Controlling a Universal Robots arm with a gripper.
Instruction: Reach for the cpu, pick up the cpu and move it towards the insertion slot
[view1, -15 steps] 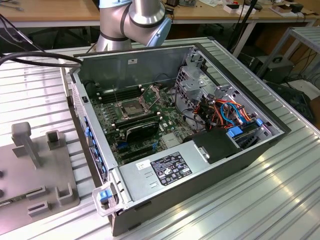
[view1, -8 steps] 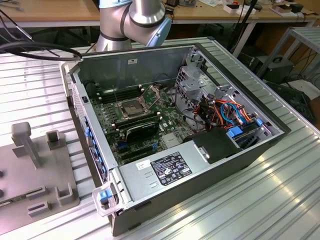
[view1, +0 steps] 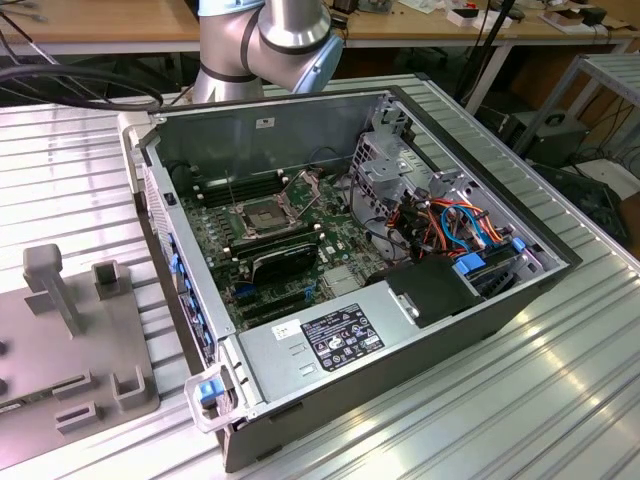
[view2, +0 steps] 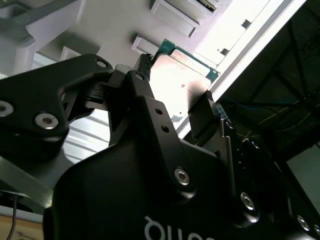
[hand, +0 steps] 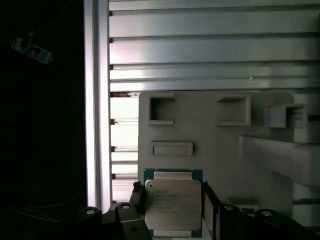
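Both wrist views show the gripper (hand: 172, 202) closed on the cpu (hand: 172, 206). Its dark fingers (hand: 209, 205) press against two opposite edges of the chip. In the first wrist view the cpu shows its pale metal lid with a green rim. Behind it are a grey fixture plate (hand: 225, 150) with rectangular pockets and the ribbed aluminium table (hand: 210, 50). Whether the chip rests on that plate or hangs just above it I cannot tell. The lower edge of the chip is just inside the frame.

The second wrist view looks along the gripper's black body, so the cpu (view2: 182, 82) appears as a bright, washed-out square between the fingertips (its surface detail is lost in glare).

The exterior view gives the wider scene. An open computer case (view1: 300, 130) lies on the table, and the insertion slot (view1: 262, 216) sits on the green motherboard (view1: 225, 250) just above a black expansion card (view1: 285, 262). The fixture plate stands at the exterior view's left, well apart from the slot. The robot arm (view1: 270, 35) is cut off at the top edge.
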